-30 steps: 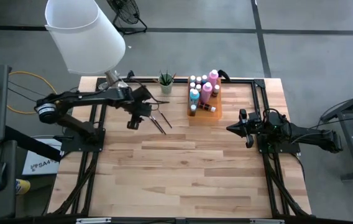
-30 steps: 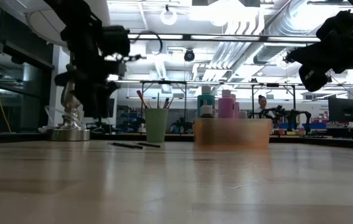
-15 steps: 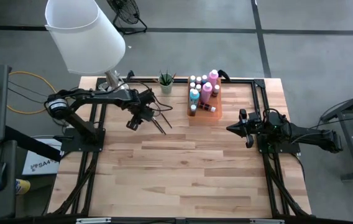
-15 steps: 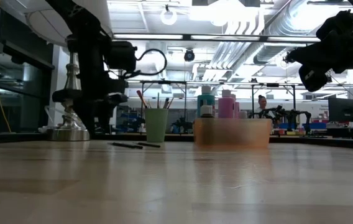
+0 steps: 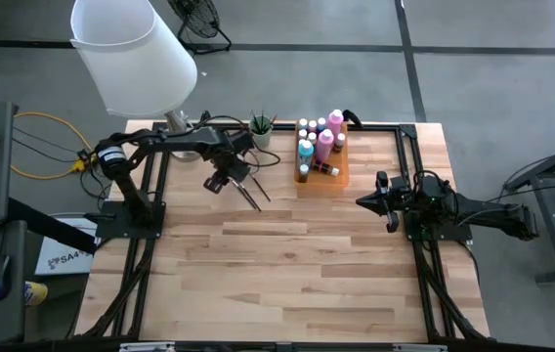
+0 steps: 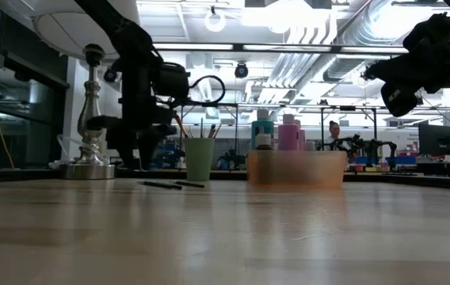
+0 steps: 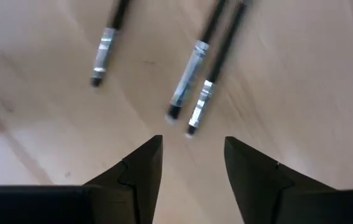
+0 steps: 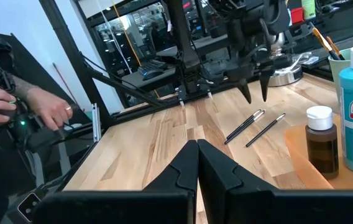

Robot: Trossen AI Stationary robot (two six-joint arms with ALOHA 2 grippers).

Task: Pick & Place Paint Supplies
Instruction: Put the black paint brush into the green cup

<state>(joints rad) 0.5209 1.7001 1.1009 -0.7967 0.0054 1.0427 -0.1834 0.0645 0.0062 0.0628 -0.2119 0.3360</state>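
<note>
Three thin dark-handled paintbrushes (image 7: 192, 81) lie flat on the wooden table (image 5: 287, 264), left of an orange tray (image 5: 319, 171). The tray holds several pale-capped paint bottles (image 5: 321, 137), pink, teal and brown. My left gripper (image 7: 192, 149) points down, open, a little above the table. Its fingers stand just short of the brushes' bristle ends (image 7: 179, 115) and touch nothing. In the right wrist view my left gripper (image 8: 254, 84) hangs over the brushes (image 8: 245, 127). My right gripper (image 8: 196, 152) waits shut and level near the table's right edge.
A green cup (image 5: 261, 130) with more brushes stands at the far edge beside the tray. A large white lampshade (image 5: 131, 54) on a silver base (image 6: 88, 168) stands at the far left corner. A person's hand (image 8: 15, 106) shows beyond the table. Bare wood fills the near half.
My left gripper has moved toward the table's right and far side, closer to the paintbrushes, and has sunk lower. It has rolled about its own pointing line while still pointing down. Its fingers stay equally apart. The brushes have not moved.
</note>
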